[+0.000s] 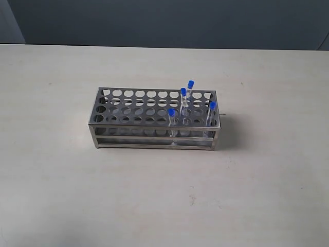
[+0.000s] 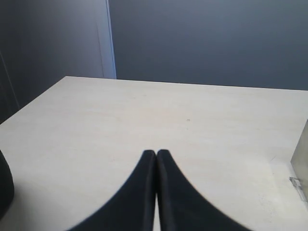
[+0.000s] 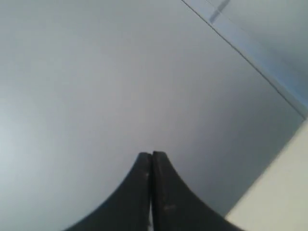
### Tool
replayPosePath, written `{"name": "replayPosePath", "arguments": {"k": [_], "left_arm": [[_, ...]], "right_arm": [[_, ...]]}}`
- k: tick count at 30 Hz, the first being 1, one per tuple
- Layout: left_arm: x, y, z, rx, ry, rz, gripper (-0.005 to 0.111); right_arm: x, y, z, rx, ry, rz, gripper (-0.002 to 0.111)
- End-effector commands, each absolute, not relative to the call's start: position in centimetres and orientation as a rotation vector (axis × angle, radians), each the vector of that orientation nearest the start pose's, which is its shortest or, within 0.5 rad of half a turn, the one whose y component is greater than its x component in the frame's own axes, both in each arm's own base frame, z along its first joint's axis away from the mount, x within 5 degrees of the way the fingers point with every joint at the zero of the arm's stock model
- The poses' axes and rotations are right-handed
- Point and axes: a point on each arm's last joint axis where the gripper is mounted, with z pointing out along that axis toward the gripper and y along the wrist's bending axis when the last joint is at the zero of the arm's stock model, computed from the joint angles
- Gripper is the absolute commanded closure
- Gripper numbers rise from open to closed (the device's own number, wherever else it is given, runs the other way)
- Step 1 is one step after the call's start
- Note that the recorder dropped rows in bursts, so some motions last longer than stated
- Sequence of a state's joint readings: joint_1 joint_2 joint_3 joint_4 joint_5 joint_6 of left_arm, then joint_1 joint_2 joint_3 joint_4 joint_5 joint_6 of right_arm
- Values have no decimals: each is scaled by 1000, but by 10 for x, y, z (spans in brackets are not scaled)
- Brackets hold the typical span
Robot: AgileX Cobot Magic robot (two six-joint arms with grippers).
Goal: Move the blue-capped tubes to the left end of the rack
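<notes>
1. Four blue-capped tubes (image 1: pixel 183 98) stand upright in the rack (image 1: pixel 144 138), all in its right half as the exterior view sees it. One is in the back row and another is just in front of it. A third is in the front row, nearer the middle, and the fourth is by the right end. The rack rests lengthwise on the pale tabletop (image 1: pixel 61 180), near its centre. Neither arm shows in this view.
2. Left wrist view: the left gripper (image 2: pixel 156 153) is clenched, its two dark fingertips pressed together with nothing between them. It hangs above bare tabletop (image 2: pixel 144 110), with a dark grey wall (image 2: pixel 207 43) behind.
3. Right wrist view: the right gripper (image 3: pixel 152 155) is likewise clenched on nothing, its tips touching. It points at a grey wall (image 3: pixel 96 72), and only a pale corner of tabletop (image 3: pixel 284 192) shows beside it.
</notes>
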State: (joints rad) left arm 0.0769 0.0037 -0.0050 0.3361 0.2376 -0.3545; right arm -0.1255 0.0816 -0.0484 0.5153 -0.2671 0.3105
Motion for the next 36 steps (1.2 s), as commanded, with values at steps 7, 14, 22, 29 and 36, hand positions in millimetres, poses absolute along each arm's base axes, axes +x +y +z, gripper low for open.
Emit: {"name": "replayPosePath", "arguments": {"k": [7,14,22,29,36], "left_arm": [[55,11,193,-144,1704,91,106],[55,11,193,-143,1704,93,106],[55,11,193,-143,1704,93,106],[55,11,193,-143,1704,93,106],[55,11,193,-143,1704,93,106]], "right_arm": [[202,0,389,-64,1303,163,108],[272,46,260,-230,1635,350,108],[303,86,200,-497,1621,502,89],[308,94,180,-618,1720,559,33],[303,97,174,-703,1756,585,45]]}}
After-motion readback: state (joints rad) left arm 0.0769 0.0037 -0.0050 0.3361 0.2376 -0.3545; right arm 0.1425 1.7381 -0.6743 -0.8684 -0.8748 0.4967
